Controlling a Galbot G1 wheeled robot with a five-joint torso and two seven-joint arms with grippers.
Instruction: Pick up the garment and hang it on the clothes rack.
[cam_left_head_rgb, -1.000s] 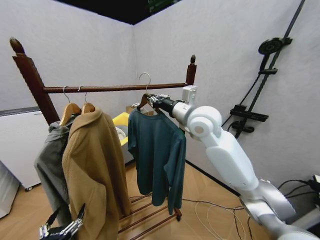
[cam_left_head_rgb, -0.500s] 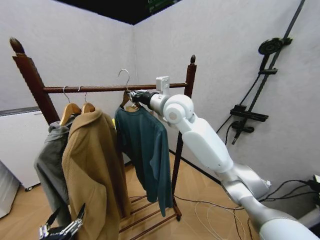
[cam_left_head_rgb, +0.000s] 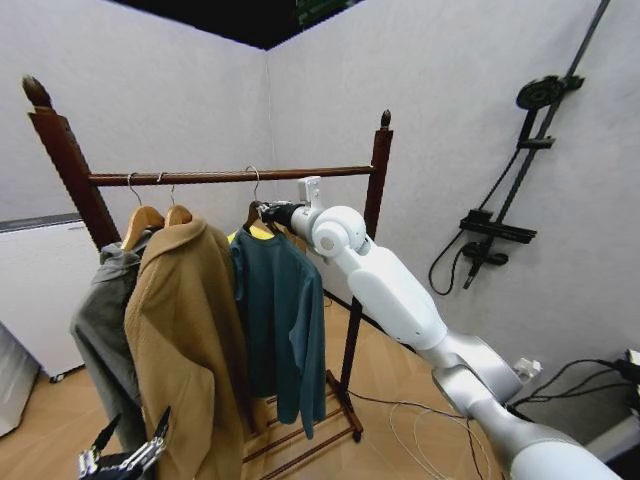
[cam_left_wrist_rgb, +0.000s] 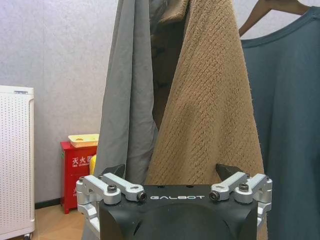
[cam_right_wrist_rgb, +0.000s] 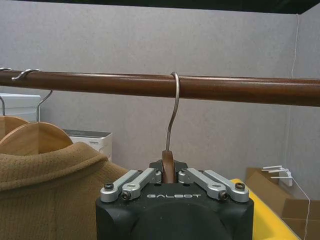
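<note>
The dark teal garment (cam_left_head_rgb: 275, 310) hangs on a wooden hanger beside the tan coat (cam_left_head_rgb: 190, 340). Its metal hook (cam_right_wrist_rgb: 174, 85) curves over the bar (cam_right_wrist_rgb: 250, 89) of the reddish-brown clothes rack (cam_left_head_rgb: 375, 170). My right gripper (cam_left_head_rgb: 268, 212) reaches in from the right and is shut on the hanger's neck (cam_right_wrist_rgb: 168, 169) just under the bar. My left gripper (cam_left_wrist_rgb: 172, 172) sits low at the bottom left of the head view, open and holding nothing, facing the hanging coats. The garment's edge (cam_left_wrist_rgb: 292, 100) shows past the tan coat in the left wrist view.
A grey hooded jacket (cam_left_head_rgb: 105, 330) and the tan coat (cam_left_wrist_rgb: 210, 110) hang on the bar's left part. A black shower stand (cam_left_head_rgb: 520, 140) is against the right wall. Cables (cam_left_head_rgb: 420, 425) lie on the floor. A red box (cam_left_wrist_rgb: 77, 165) and a white appliance (cam_left_wrist_rgb: 15, 160) stand behind.
My right arm carried the garment leftward along the rack and lowered it. The hook, which was above the bar, now sits over it, close to the tan coat.
</note>
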